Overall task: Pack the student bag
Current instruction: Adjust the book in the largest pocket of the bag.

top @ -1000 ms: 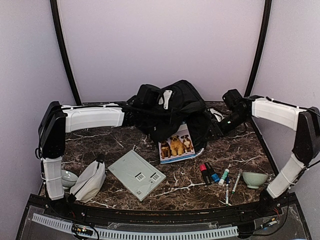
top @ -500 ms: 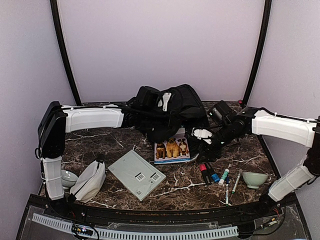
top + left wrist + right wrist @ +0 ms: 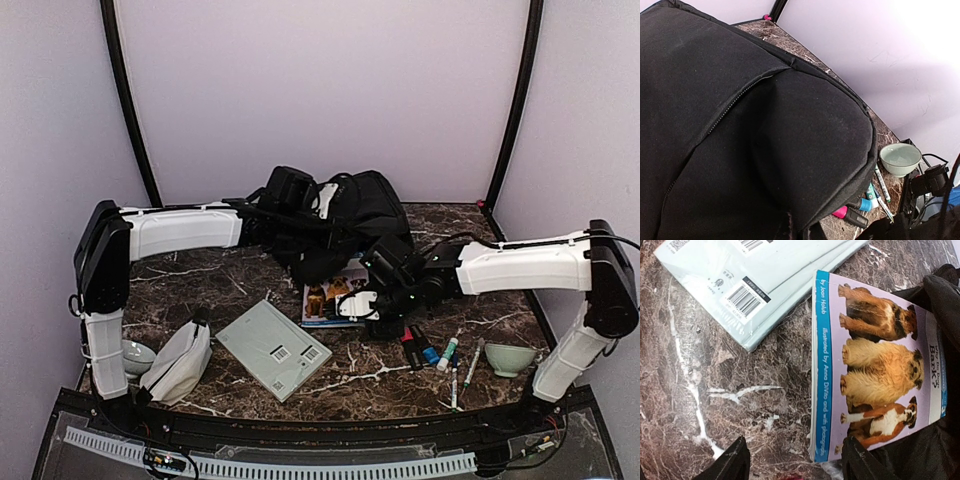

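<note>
The student bag (image 3: 345, 215), a big black backpack, stands bunched at the back middle of the table. My left gripper (image 3: 290, 192) is at its top left. In the left wrist view black fabric (image 3: 765, 130) fills most of the frame and bunches where my jaws are, which hides the fingers. My right gripper (image 3: 372, 292) is open and low over a dog picture book (image 3: 333, 300) in front of the bag. In the right wrist view its fingers (image 3: 732, 465) straddle the near end of the book's (image 3: 875, 355) blue spine. Black bag fabric (image 3: 946, 290) covers the book's far edge.
A flat grey-green package (image 3: 273, 348) lies left of the book, also in the right wrist view (image 3: 765, 275). A white-grey pouch (image 3: 178, 362) and a bowl (image 3: 136, 355) sit front left. Markers (image 3: 420, 345), pens (image 3: 470, 362) and a bowl (image 3: 508, 358) lie front right.
My right arm has swung from the bag's back right side forward and left, down over the dog book. The book has shifted slightly left. My left arm has hardly moved.
</note>
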Controlling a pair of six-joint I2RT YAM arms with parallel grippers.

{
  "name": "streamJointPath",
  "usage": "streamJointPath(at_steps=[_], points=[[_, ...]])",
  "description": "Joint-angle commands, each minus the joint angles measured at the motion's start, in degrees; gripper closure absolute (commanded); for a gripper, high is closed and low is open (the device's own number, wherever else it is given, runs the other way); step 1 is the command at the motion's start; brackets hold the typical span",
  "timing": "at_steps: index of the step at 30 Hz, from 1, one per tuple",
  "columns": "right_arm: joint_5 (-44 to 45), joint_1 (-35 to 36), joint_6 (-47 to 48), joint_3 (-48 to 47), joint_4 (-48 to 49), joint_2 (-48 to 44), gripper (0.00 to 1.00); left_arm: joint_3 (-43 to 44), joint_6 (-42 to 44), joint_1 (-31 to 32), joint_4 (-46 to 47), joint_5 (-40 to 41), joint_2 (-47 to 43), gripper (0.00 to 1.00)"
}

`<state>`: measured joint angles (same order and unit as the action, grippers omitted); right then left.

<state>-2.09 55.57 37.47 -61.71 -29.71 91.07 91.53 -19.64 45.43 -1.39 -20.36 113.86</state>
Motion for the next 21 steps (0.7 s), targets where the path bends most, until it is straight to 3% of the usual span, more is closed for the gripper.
streamJointPath(at_steps=[1,21], points=[[5.3,2.0,2.1,-3.5,5.0,4.3,0.37,3.3,1.2,-0.5,-0.3,-4.1,-2.8,1.0],[12.1,2.0,3.4,-7.9,6.1,11.7,0.55,4.3,1.8,-0.5,-3.8,-7.6,-2.7,1.0]])
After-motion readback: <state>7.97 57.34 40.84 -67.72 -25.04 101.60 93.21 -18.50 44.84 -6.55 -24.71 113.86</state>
